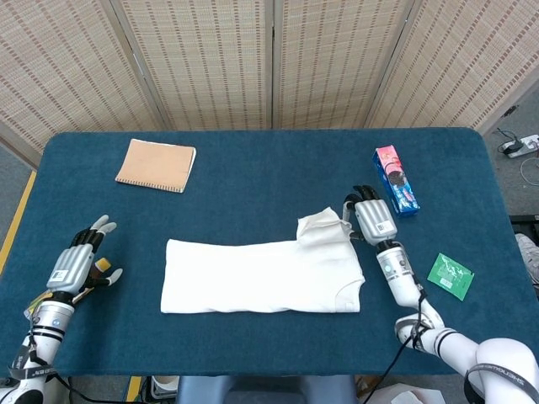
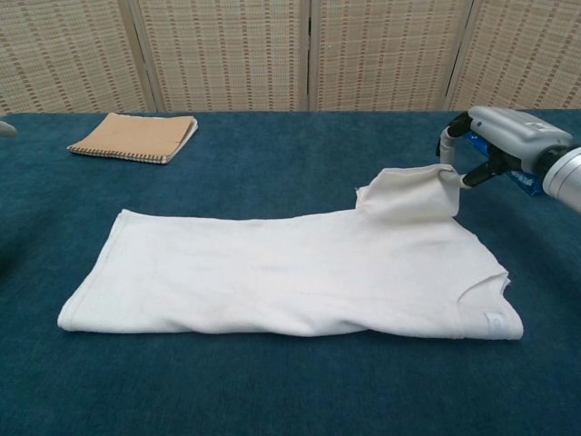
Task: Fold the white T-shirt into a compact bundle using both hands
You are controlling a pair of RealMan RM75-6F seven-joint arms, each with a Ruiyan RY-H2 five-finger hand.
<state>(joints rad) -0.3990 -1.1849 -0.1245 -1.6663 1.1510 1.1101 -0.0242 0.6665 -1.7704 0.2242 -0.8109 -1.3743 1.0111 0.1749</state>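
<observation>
The white T-shirt (image 1: 261,274) (image 2: 281,272) lies lengthwise across the blue table, folded into a long band with its collar at the right end. My right hand (image 1: 368,217) (image 2: 495,136) pinches the sleeve (image 1: 324,225) (image 2: 408,195) and holds it lifted above the shirt's far right corner. My left hand (image 1: 77,263) hovers with fingers spread near the table's left edge, well clear of the shirt. In the chest view only a fingertip of it shows at the left border.
A tan notebook (image 1: 156,165) (image 2: 136,136) lies at the back left. A blue and pink snack box (image 1: 396,180) (image 2: 517,168) sits just behind my right hand. A green packet (image 1: 450,275) lies at the right. A yellow packet (image 1: 38,303) sits by my left wrist.
</observation>
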